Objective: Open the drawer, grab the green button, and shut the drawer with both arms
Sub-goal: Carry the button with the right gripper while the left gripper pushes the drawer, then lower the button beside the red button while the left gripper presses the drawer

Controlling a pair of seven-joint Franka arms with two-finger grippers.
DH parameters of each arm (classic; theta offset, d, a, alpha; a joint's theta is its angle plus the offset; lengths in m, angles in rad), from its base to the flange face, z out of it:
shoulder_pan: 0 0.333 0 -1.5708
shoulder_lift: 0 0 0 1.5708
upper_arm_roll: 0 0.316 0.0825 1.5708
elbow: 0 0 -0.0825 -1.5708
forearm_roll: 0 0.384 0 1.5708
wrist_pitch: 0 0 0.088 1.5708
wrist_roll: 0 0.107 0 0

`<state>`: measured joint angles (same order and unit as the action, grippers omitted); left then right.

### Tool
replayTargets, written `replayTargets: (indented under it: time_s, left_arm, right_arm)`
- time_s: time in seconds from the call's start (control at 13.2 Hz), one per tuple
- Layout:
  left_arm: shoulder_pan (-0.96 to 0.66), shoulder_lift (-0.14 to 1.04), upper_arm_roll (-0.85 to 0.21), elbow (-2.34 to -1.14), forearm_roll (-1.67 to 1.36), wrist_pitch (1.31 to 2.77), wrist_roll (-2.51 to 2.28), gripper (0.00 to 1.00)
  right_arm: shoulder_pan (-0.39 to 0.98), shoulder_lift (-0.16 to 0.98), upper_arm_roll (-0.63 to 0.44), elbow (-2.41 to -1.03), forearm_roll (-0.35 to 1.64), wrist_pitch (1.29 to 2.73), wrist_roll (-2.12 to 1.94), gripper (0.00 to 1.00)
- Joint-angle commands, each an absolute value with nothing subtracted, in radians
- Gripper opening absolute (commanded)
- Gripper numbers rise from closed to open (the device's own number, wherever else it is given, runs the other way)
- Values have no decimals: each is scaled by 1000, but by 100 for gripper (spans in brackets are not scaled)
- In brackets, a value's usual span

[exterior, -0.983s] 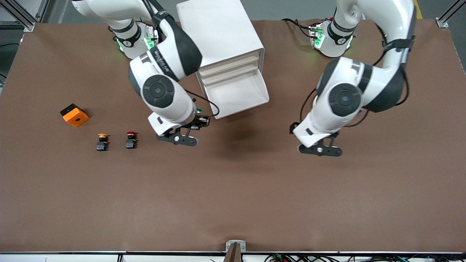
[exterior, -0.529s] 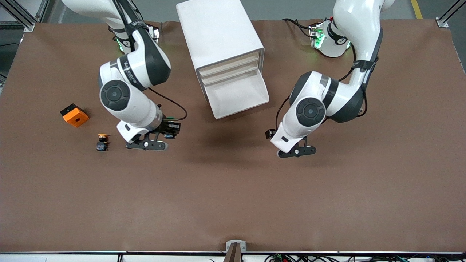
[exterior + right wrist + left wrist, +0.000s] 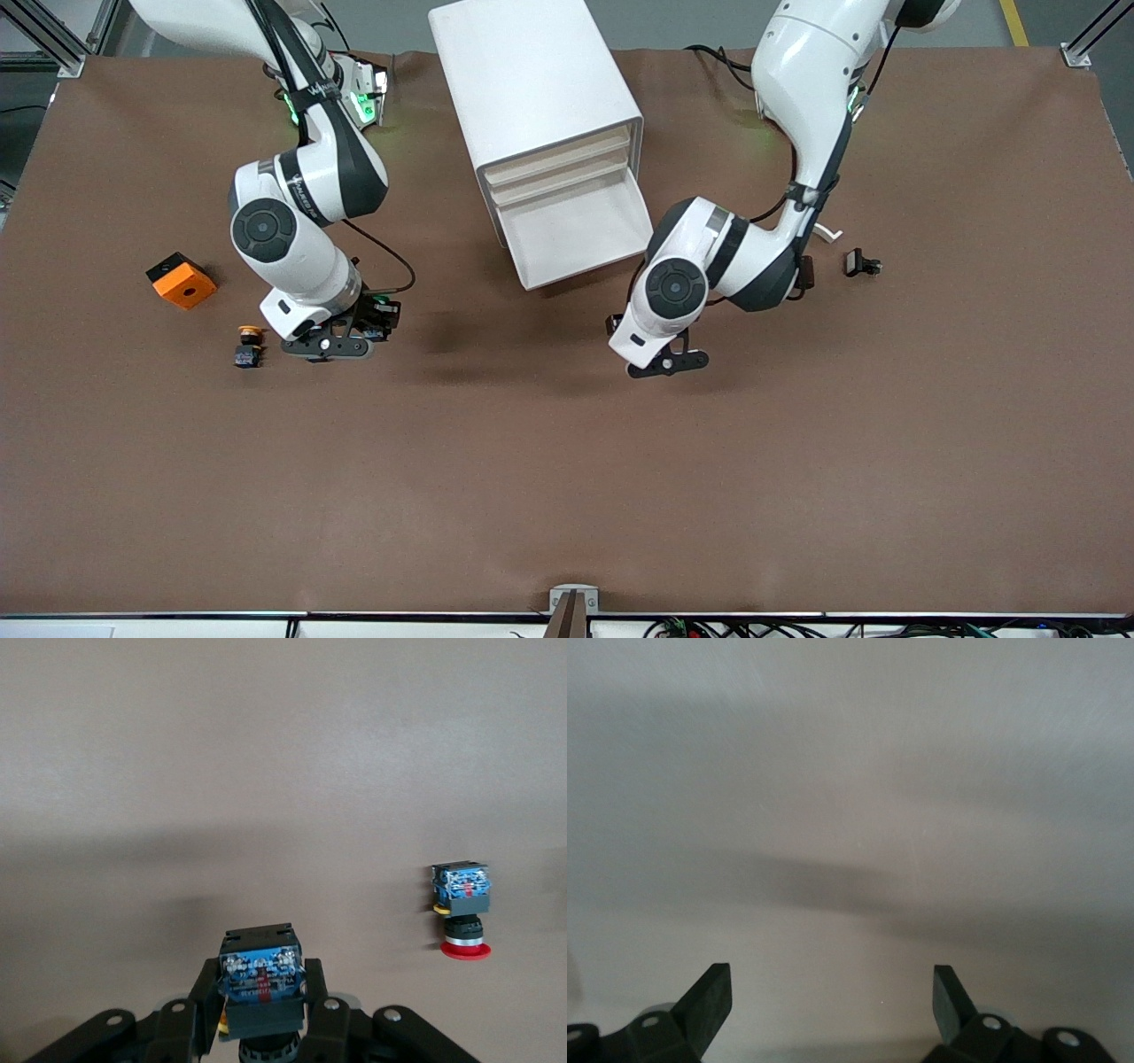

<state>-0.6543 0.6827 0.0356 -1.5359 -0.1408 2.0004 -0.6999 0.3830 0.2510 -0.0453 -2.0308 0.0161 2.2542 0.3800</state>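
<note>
Two white arms reach over the brown surface (image 3: 567, 487) by the white drawer cabinet (image 3: 540, 106), its bottom drawer (image 3: 580, 232) open. Left end effector (image 3: 831, 1003) hangs wide open, empty. Right end effector (image 3: 263, 1020) pinches the button (image 3: 262, 988) by its hard black body above the surface, near the red-capped button (image 3: 462, 908). It looks small, light and stiff.

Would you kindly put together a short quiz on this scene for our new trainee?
1. True or false: the bottom drawer is shut.
2. Which hand holds a button? A: left hand. B: right hand. C: neither.
3. Fill in: the loose button lying on the table in the right wrist view has a ___ cap.
Key: 1 false; 2 B; 3 red.
</note>
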Motion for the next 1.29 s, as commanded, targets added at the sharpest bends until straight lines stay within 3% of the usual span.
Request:
replayTargets:
  time_s: [0.0,0.53,1.21]
  left_arm:
    - [-684,716,32,-1540,-166,2010,-747,100]
    - [-733,716,-29,-1546,-244,1973,-974,100]
    - [-735,716,-184,-1574,-249,1973,-1126,100]
  right_arm:
    - [351,236,-29,-2086,-5,2308,370,0]
    - [316,356,-34,-2134,-55,2494,374,0]
    - [314,399,-41,-2135,-60,2508,407,0]
